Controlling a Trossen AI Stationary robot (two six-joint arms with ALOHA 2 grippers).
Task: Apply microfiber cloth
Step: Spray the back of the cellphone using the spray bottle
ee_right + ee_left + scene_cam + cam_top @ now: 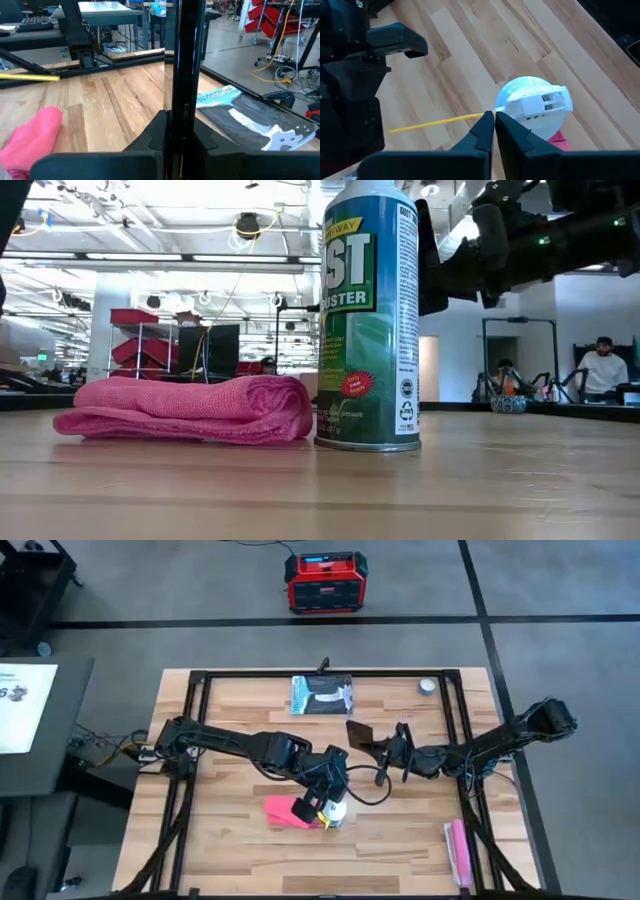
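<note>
The microfiber cloth (pixel 287 810) lies folded on the wood, its right end against the foot of an upright green duster can (pixel 368 320). My left gripper (pixel 494 119) hangs shut just above the can's white nozzle (pixel 540 104), by the root of its yellow straw (pixel 435 123). My right gripper (pixel 385 752) is behind the can near the table's middle. It is shut on a black phone (pixel 360 732), which stands edge-on in the right wrist view. My left gripper's shut fingertips (pixel 485 125) stand at the end of the straw where it meets the nozzle; whether they touch it, I cannot tell. My right gripper pinches the black phone's flat faces (pixel 184 107) between its two fingers, coming level from the table's right. The phone stands on edge, lifted clear of the table.
A blue, white and black packet (pixel 322 695) and a small round thing (pixel 427 686) lie near the far edge. A narrow pink oblong (pixel 458 852) lies at the near right. Black frame rails (pixel 190 740) run along the table's sides.
</note>
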